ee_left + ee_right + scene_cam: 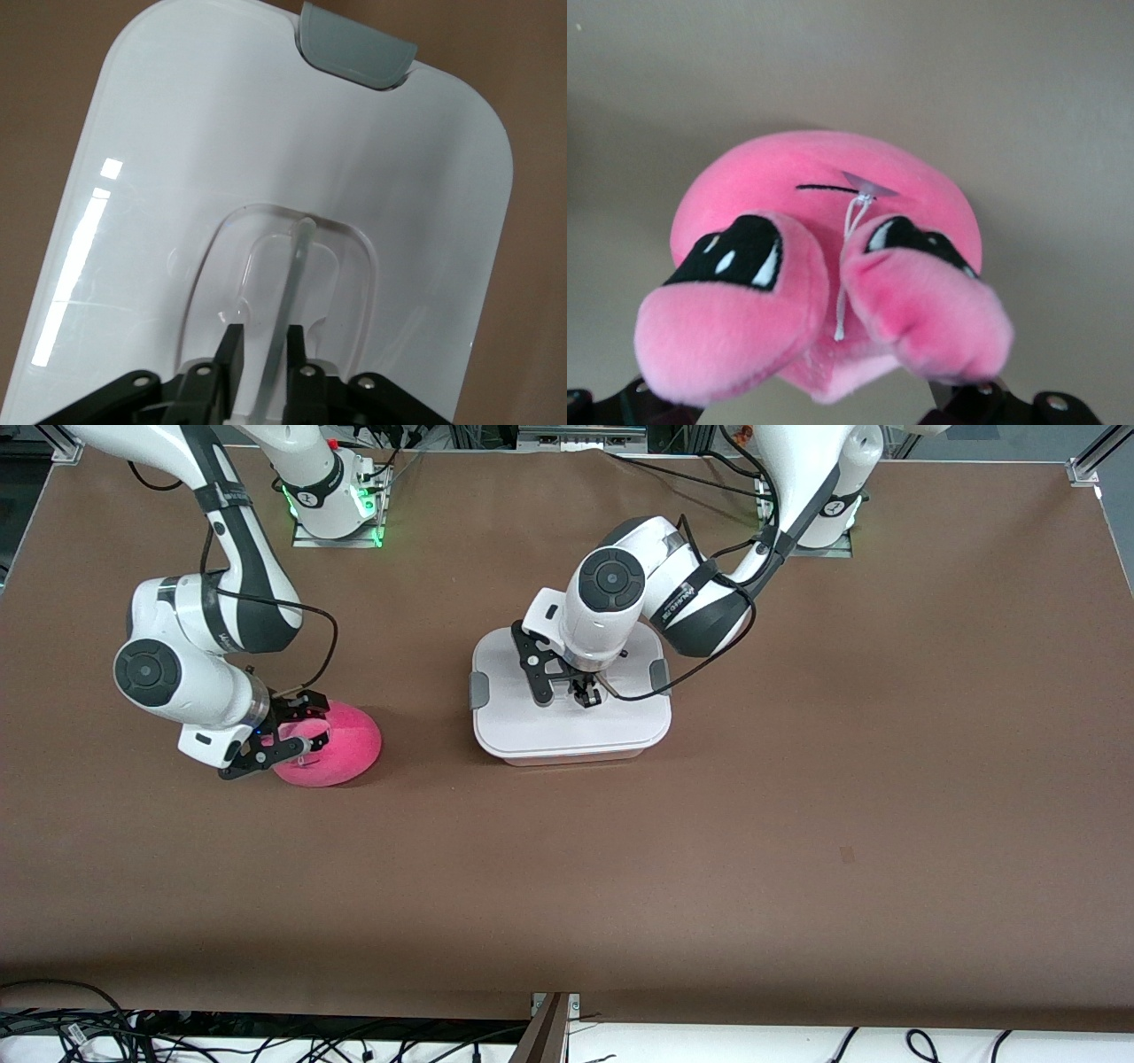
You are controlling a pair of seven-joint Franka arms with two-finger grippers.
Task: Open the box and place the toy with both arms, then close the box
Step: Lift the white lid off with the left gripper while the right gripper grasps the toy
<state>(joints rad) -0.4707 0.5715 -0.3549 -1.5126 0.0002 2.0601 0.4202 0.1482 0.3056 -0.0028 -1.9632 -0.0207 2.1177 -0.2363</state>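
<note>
The box (567, 731) stands mid-table with its white lid (221, 133) on; grey clips show at both ends (479, 689), and one in the left wrist view (354, 53). My left gripper (585, 693) is down in the lid's recessed centre. Its jaws (266, 341) stand narrowly apart on either side of the clear upright handle (297, 266). The pink plush toy (345, 744) lies on the table toward the right arm's end. My right gripper (297, 731) is open wide around the toy's side. In the right wrist view the toy (824, 177) hides the fingertips.
The brown table top (620, 886) stretches wide nearer the front camera than the box and toy. The arm bases (332, 509) stand at the table's back edge. Cables (89, 1036) lie below the front edge.
</note>
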